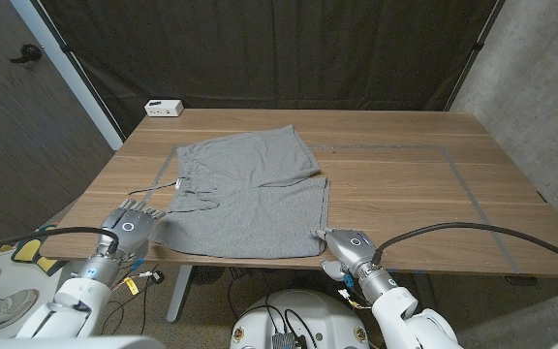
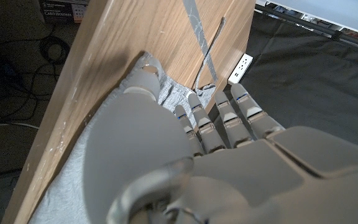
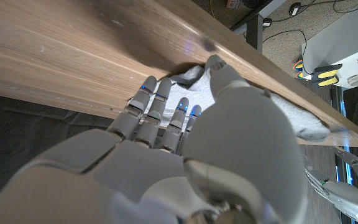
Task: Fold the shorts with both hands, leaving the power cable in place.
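Lying flat in the head view, the shorts (image 1: 245, 194) are spreading from the near edge of the surface (image 1: 405, 184) away from the robot, one hand at each near corner; the right hand is closer than the left hand (image 1: 130, 229).

In the left wrist view, fingers are hovering beside the fabric, thumb at its edge; a grip I cannot tell.

In the right wrist view, the thumb and fingers are open around the corner.

One pair of grey shorts (image 1: 248, 194) is lying on one wooden desk (image 1: 405, 184). One white power strip (image 1: 164, 108) is sitting at the far left corner (its cable is too thin to trace). Two robot hands are showing at the near edge: the left hand (image 1: 132, 226) and the right hand (image 1: 347, 244).
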Motion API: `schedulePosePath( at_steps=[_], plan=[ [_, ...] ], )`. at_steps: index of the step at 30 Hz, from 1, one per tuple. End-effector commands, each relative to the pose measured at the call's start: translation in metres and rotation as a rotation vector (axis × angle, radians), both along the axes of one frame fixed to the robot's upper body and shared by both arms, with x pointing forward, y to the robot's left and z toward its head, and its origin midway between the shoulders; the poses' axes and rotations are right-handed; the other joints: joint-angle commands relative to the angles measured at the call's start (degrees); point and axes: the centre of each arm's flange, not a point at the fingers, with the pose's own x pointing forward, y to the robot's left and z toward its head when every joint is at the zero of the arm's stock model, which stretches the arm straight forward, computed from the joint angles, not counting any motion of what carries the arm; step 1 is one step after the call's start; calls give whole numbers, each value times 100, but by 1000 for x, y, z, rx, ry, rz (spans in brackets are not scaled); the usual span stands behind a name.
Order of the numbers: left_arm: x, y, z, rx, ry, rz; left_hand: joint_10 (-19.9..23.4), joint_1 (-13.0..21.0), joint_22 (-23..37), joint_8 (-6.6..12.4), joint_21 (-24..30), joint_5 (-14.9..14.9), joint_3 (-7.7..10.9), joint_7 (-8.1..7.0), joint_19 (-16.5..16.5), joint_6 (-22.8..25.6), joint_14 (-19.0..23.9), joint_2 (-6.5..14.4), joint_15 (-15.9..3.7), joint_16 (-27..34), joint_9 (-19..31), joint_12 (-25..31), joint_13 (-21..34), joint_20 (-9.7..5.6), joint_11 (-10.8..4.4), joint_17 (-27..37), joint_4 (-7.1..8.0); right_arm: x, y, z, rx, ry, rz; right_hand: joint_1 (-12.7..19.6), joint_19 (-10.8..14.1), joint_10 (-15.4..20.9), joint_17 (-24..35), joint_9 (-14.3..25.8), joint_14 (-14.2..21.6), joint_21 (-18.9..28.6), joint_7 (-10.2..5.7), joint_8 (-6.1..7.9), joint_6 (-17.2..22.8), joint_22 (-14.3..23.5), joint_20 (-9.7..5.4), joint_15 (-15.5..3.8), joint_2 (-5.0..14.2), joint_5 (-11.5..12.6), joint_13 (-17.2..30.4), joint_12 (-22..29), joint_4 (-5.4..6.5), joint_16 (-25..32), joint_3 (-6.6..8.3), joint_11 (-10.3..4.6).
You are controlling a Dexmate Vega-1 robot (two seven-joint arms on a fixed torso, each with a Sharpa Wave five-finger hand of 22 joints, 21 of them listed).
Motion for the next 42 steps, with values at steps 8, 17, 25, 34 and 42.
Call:
schedulePosePath(
  at_steps=[8, 17, 25, 34, 42],
  plan=[
    [17, 11, -11, 19, -77, -35, 339, 32, 17, 66, 118, -64, -198, -10, 157, 388, 216, 89, -965, 127, 22, -8, -41, -16, -52, 70, 82, 13, 10, 1, 19, 11, 52, -124, 41, 194, 260, 25, 211, 36, 106, -39, 132, 31, 9, -937, 15, 88, 60, 113, 50, 308, -233, 180],
    [32, 10, -13, -40, 29, -62, 545, -124, 17, 13, 151, -41, -347, -13, 156, 519, 298, -39, -965, 36, 17, -64, -85, -31, -71, -6, 128, 17, 11, 4, 2, 34, 41, 28, 35, 208, 368, 25, 234, 40, 64, -24, 259, 37, 11, -958, 44, 148, 93, 132, -27, 411, -268, 209],
    [41, 9, -17, -87, 55, -108, 1320, 28, 7, 255, 218, -21, -284, 11, 192, 1694, 653, 234, -965, -25, 18, -74, -145, 28, -70, -76, 106, 20, 11, 5, 14, 16, 65, 259, 102, 602, 741, 19, 603, 82, -37, 55, 732, 52, -19, -1006, 136, 223, 173, 321, -82, 907, -404, 145],
    [53, 5, -23, -161, 42, -171, 1747, 76, 9, 269, 280, -103, -190, -23, 234, 2326, 920, 485, -984, -66, -23, -93, -141, 81, -54, -65, 132, 26, 11, 4, 47, -14, 102, 525, 260, 1279, 1178, -6, 1125, 201, 48, 404, 2435, 85, -34, -1019, 321, 250, 356, 721, -69, 1386, -557, 168],
    [58, -2, -22, -186, 9, -212, 1894, 14, 19, 434, 344, -176, -83, 344, 188, 3459, 1050, 747, -972, -201, -8, -167, -45, 118, 41, -12, 199, 28, 8, 2, 88, -74, 110, 880, 397, 1962, 1439, -2, 1528, 360, 523, 683, 4001, 127, -130, -1053, 674, 118, 519, 1118, -94, 1514, -527, 143]
  ],
)
